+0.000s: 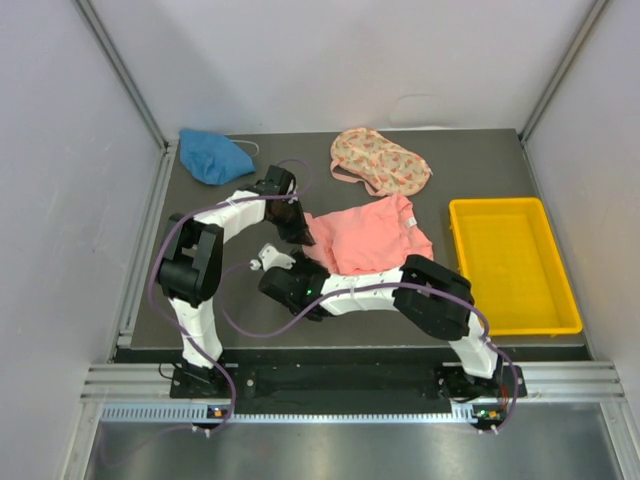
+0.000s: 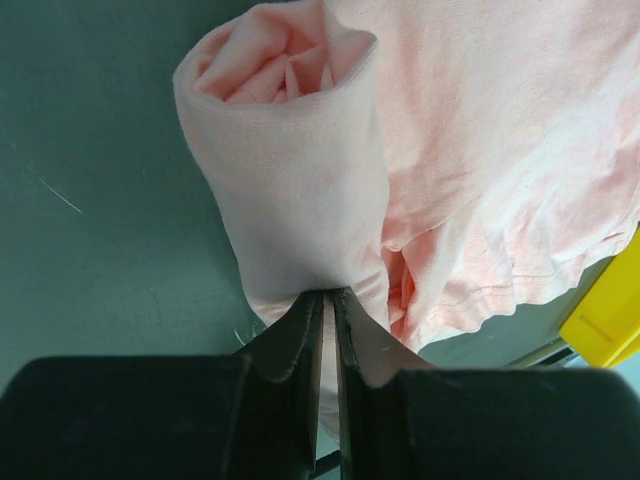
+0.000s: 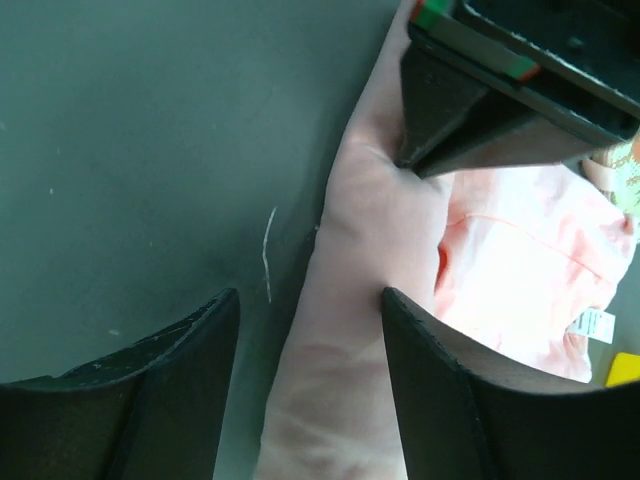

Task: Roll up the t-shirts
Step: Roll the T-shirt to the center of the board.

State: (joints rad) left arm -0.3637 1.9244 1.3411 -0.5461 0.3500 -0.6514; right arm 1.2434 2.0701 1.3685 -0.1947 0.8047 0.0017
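A salmon-pink t-shirt, one edge wound into a loose roll, lies on the tabletop, the roll just ahead of the left end effector, which pinches a thin fold of it. The right end effector hangs open over the roll close beside the left one. Should that slight pinch slip, the roll would likely unfurl. A blue t-shirt and a floral t-shirt lie beyond both.

My table bears a part-rolled pink t-shirt. Behind lie a blue t-shirt and floral t-shirt; a yellow tray sits on the right.
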